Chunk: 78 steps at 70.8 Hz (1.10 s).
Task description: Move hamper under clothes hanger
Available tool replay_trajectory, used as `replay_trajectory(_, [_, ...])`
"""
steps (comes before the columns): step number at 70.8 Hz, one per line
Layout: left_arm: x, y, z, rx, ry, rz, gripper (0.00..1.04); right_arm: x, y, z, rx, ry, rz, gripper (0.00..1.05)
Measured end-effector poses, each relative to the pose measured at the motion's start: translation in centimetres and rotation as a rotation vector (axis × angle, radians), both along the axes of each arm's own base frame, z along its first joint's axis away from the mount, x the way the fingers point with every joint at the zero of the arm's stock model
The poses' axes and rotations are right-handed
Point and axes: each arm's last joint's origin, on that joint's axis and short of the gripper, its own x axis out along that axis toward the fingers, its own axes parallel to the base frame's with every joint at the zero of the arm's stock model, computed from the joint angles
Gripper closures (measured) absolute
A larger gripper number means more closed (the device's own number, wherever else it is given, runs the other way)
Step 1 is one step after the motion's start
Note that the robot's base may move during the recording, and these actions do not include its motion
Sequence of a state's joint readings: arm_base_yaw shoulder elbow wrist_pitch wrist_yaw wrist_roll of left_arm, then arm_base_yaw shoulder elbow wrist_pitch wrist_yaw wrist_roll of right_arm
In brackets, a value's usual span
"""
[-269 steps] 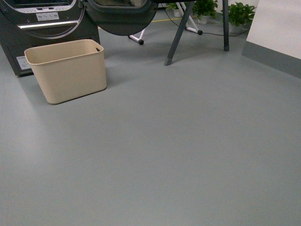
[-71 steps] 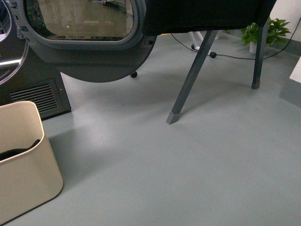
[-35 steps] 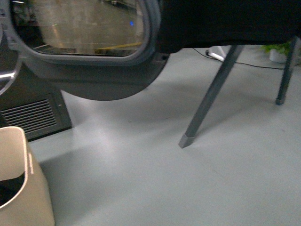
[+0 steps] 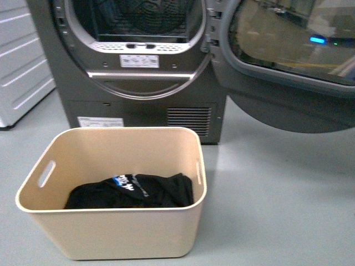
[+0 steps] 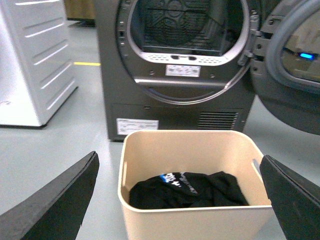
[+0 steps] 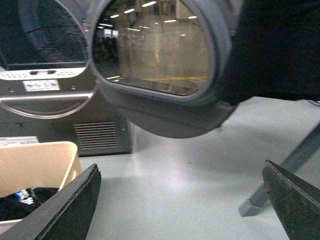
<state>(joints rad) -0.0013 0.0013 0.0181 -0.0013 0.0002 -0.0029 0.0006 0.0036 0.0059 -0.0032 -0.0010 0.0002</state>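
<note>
The hamper (image 4: 111,235) sits on the floor just before the dryer (image 4: 138,105), black garment (image 4: 133,191) inside. Both the left pincer (image 5: 179,159) and right pincer (image 6: 181,165) gape wide, empty. Sliding it right risks snagging the open door (image 4: 288,66) or knocking the clothes hanger (image 6: 296,151) leg.

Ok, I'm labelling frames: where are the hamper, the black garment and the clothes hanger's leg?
hamper (image 4: 111,235): front view, near outer wall.
black garment (image 4: 155,193): front view, middle of the fabric.
clothes hanger leg (image 6: 251,204): right wrist view, its foot end.
</note>
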Motion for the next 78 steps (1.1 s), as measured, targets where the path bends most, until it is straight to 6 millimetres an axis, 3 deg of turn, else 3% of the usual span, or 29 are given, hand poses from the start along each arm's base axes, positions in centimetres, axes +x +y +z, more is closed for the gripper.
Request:
replay_trajectory(40, [0.0,0.0,0.0,0.000,-0.001,0.002,0.07,0.0,0.0,0.0,0.000,0.000,0.000,0.08])
replay_trajectory(44, [0.3,0.1,0.0,-0.049,0.144,0.042,0.07,0.2,0.0,0.0,0.070,0.097,-0.006,0.08])
replay_trajectory(53, [5.2,0.7,3.3,-0.125,0.243,0.056,0.07,4.1,0.1,3.3,0.193,0.138,0.018,0.08])
replay_trajectory(59, [11.0,1.2,5.2,-0.139,0.269,0.076,0.07,9.0,0.5,5.6,0.198,0.140,0.025,0.08])
replay_trajectory(63, [15.2,1.3,4.6,-0.133,0.349,0.090,0.07,12.7,1.2,5.6,0.192,0.215,0.035,0.08])
replay_trajectory(69, [19.8,1.4,2.7,-0.123,0.459,0.114,0.07,16.7,2.7,4.6,0.182,0.328,0.062,0.08])
replay_trajectory(78, [24.7,1.1,0.5,-0.118,0.560,0.115,0.07,21.2,4.7,3.3,0.176,0.460,0.090,0.08])
